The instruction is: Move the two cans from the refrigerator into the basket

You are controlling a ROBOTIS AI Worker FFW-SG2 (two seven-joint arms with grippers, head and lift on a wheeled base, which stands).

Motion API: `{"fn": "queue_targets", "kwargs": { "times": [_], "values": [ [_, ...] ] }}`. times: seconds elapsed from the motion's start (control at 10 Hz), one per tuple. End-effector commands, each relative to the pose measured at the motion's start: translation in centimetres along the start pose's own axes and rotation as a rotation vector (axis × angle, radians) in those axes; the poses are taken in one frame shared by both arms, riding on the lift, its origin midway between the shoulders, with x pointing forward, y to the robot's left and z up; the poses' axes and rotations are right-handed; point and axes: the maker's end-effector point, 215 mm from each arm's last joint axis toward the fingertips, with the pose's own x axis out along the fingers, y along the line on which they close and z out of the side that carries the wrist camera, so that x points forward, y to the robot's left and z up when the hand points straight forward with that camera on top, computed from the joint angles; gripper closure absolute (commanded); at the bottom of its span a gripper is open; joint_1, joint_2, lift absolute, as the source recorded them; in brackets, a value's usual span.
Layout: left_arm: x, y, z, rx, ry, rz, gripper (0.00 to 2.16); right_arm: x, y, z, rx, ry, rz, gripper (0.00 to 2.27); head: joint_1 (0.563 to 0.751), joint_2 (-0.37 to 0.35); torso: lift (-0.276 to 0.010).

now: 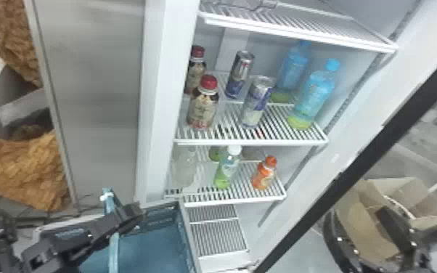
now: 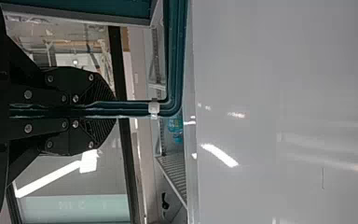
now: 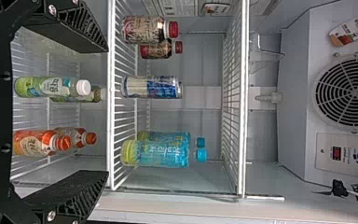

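Observation:
At the basket point(image 1: 194, 250) in the lower left of the head view is my left gripper point(image 1: 134, 215). The left wrist view has this gripper point(image 2: 114, 109) shut on the basket handle point(image 2: 133, 109). Two cans stand upright inside the refrigerator on the shelf above the small green and orange bottles: the front can point(image 1: 257, 101) and, behind it to the left, the rear can point(image 1: 239, 74). In the right wrist view, the front can point(image 3: 151, 87) hides most of the other. My right gripper point(image 3: 108, 112) is open there, its fingers wide apart and nothing between them.
Red-capped bottles point(image 1: 202, 103) flank the cans on the left, blue bottles point(image 1: 310, 96) on the right. A shelf point(image 1: 301, 31) lies above. The dark door frame point(image 1: 337, 181) slants across the right side. Dark bolted parts beyond it may be a reflection; I cannot tell.

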Motion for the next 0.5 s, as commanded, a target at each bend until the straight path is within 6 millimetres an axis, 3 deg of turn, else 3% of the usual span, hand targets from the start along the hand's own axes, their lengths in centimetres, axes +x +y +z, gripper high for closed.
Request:
{"fn": "queue_targets", "kwargs": {
  "times": [0.0,0.4],
  "values": [
    [0.03,0.0,-0.01,0.0,0.0,0.0,1.19,0.14,0.02,0.01,0.002,-0.001,0.001,0.11,0.695,-0.35,-0.031],
    [0.09,-0.07,0.07,0.002,0.0,-0.001,1.19,0.53,-0.05,-0.05,0.004,-0.004,0.001,0.11,0.695,-0.35,-0.031]
  ]
}}
